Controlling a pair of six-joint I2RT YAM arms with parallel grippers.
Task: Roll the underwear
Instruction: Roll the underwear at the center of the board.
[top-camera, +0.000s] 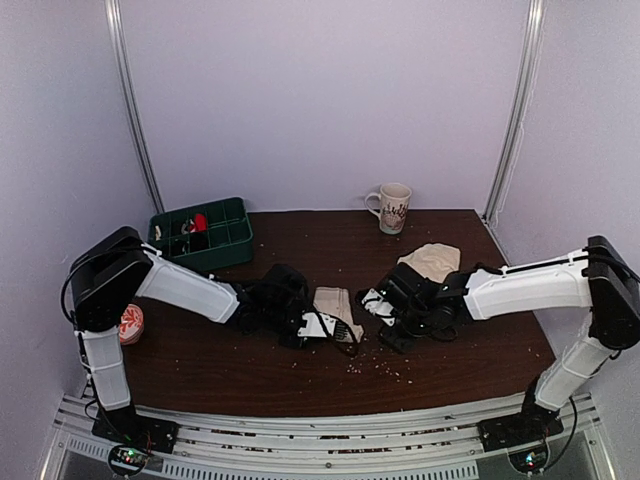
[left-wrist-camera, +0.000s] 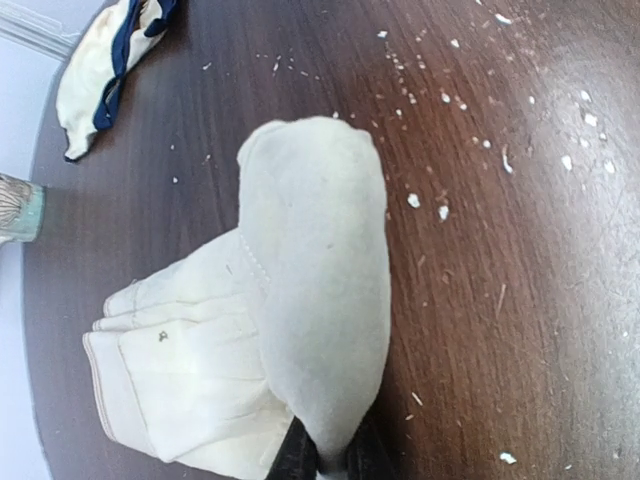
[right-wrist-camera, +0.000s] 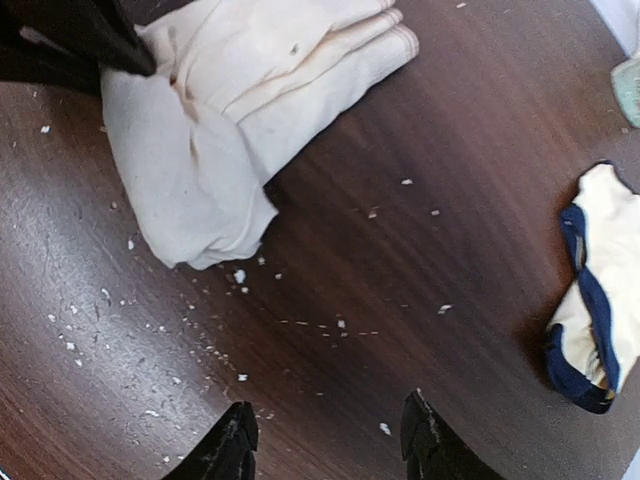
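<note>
Where the left tool (left-wrist-camera: 330, 458) closes, its fingers are clenched on one end of the rolled part of the underwear (left-wrist-camera: 320, 290). The cloth bulges out just past the tips, so the pinch looks shallow. The right tool (right-wrist-camera: 330, 440) hangs released above the bare bench (right-wrist-camera: 400, 260), with nothing between its fingers, near the free end of the roll.

The underwear lies on the bench nearer the arms than the mug (top-camera: 390, 207) and a little to the mug's left. About half of it is turned over into a fat, loose tube. The waistband half lies flat and folded, its layers stacked on the side away from the roll. A second garment (right-wrist-camera: 590, 310), cream with dark blue trim, sits just nearer than the mug and to its right, apart from the work. Pale crumbs (right-wrist-camera: 240, 275) dot the wood around the roll.

The cloth looks thin, light and limp. It will not hold a shape by itself, and a roll gripped at one end only will likely twist or go cone-shaped. It should slide easily on the smooth wood, so pushing may drag the flat half along rather than wind it. The better hold is probably at both ends of the tube, pinching through all the wound layers, with the right tool taking the free end opposite the left.
</note>
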